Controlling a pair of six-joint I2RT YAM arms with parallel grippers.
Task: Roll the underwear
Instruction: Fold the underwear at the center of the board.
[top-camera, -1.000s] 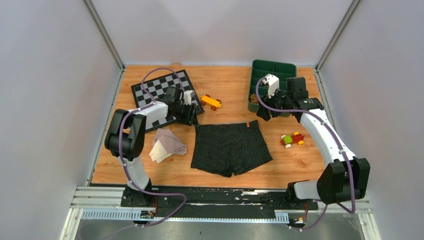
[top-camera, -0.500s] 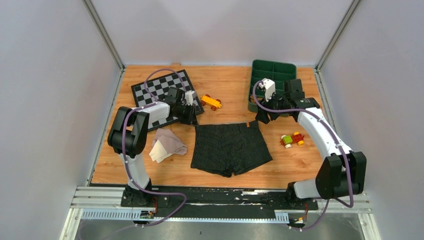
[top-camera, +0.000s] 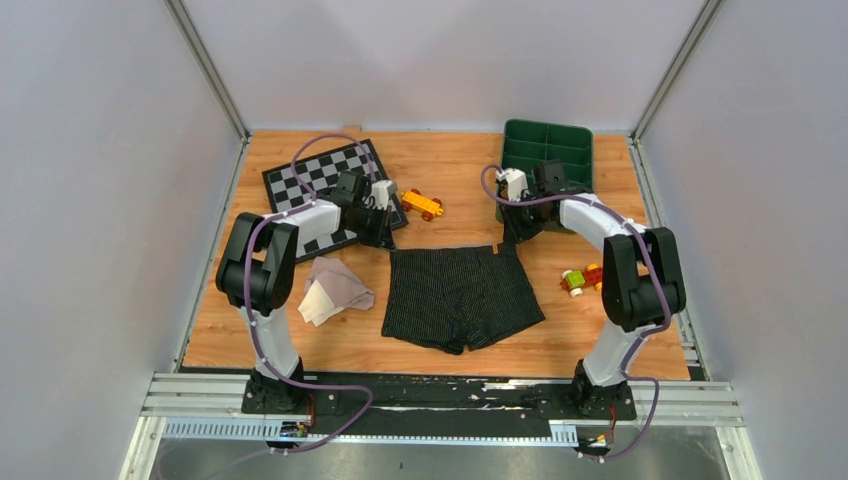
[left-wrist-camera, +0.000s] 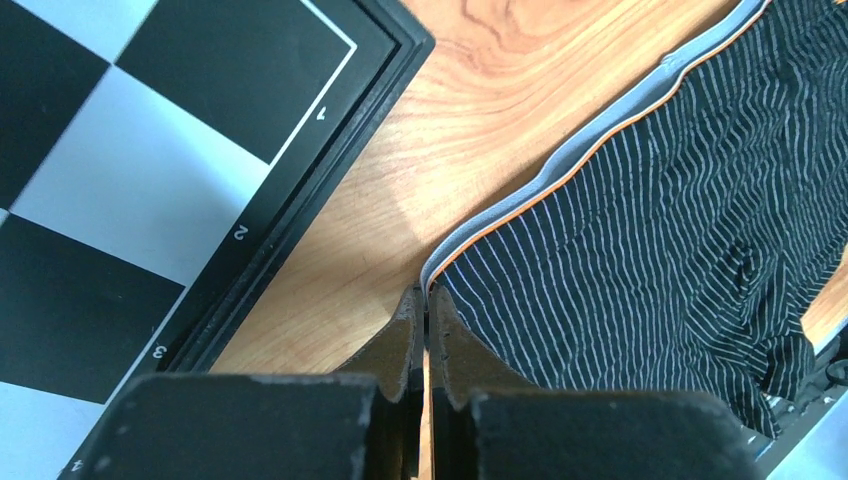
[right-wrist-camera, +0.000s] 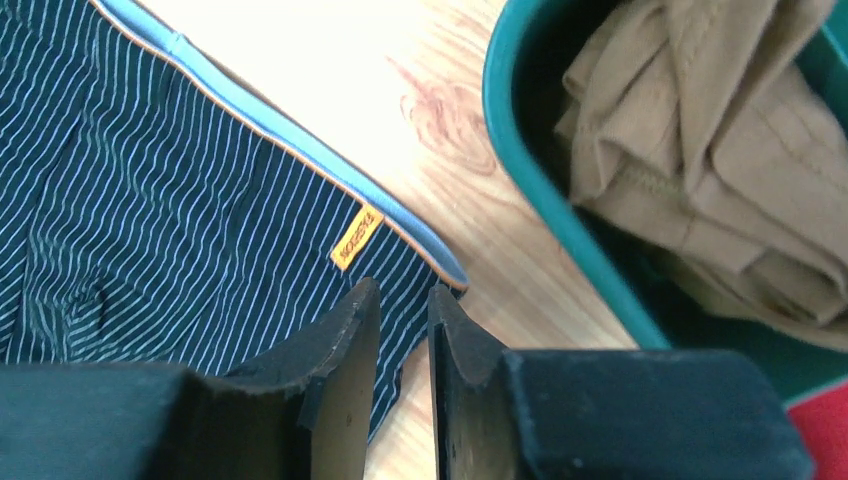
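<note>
The black striped underwear (top-camera: 460, 297) lies flat mid-table, waistband away from the arm bases. My left gripper (top-camera: 385, 243) sits at its top-left corner. In the left wrist view the left gripper (left-wrist-camera: 427, 292) is shut, and the grey waistband corner (left-wrist-camera: 470, 240) runs into its tips. My right gripper (top-camera: 511, 238) is at the top-right corner. There the right gripper (right-wrist-camera: 403, 290) shows a narrow gap, straddling the cloth's side edge below the orange label (right-wrist-camera: 356, 238). A pale pink-beige garment (top-camera: 335, 288) lies crumpled to the left. A tan-brown garment (right-wrist-camera: 720, 150) sits in the tray.
A checkerboard mat (top-camera: 325, 180) lies at the back left, its black frame (left-wrist-camera: 300, 200) close to the left fingers. The green tray (top-camera: 547, 140) stands at the back right, its rim (right-wrist-camera: 540, 210) beside the right gripper. An orange toy car (top-camera: 421, 204) and a small toy (top-camera: 584, 279) lie nearby.
My right arm swung left from the tray down to the underwear's top-right corner, its jaws narrowing. My left gripper closed at the top-left corner.
</note>
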